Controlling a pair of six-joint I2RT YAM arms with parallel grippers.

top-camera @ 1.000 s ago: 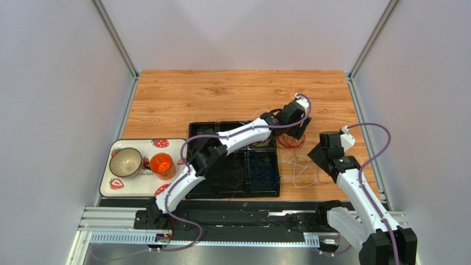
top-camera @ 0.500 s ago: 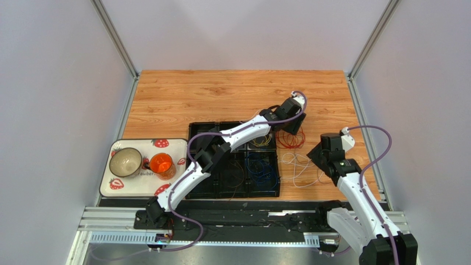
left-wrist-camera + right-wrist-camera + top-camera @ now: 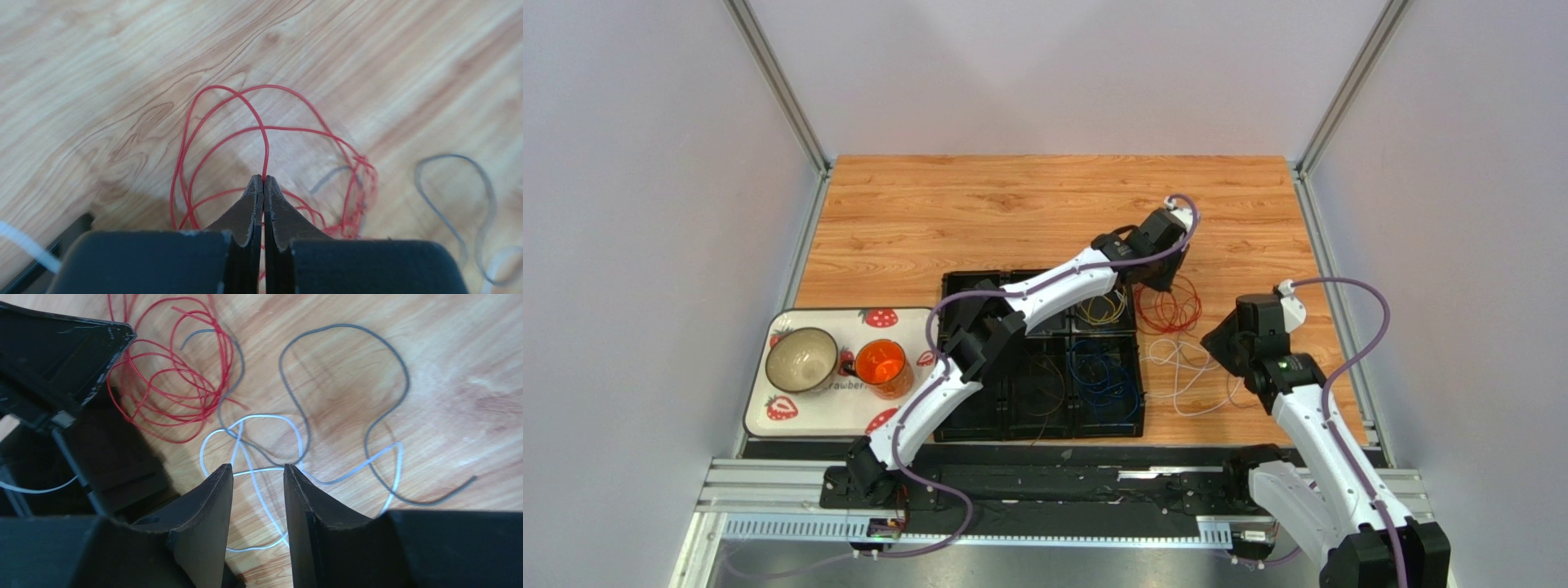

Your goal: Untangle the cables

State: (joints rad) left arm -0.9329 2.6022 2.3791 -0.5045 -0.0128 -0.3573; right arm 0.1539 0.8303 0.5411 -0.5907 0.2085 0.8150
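Left wrist: left end effector (image 3: 264, 181) has just clamped the red cable (image 3: 266, 150), ready to pull free; right end effector (image 3: 258, 470) apart.

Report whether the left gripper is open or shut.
Shut: the left gripper pinches a strand of the red cable, its jaws touching.

Centre of worktop (image 3: 1014, 208): divided tray (image 3: 989, 419), tray cables (image 3: 1100, 380) in its right-hand compartments. On the worktop just right of its far corner sits the cable coil (image 3: 1169, 309), with loose cables (image 3: 1192, 374) nearer, also right of it. Left of it: serving tray (image 3: 830, 417) carrying bowl (image 3: 800, 358), with cup (image 3: 882, 364) on the bowl's right.
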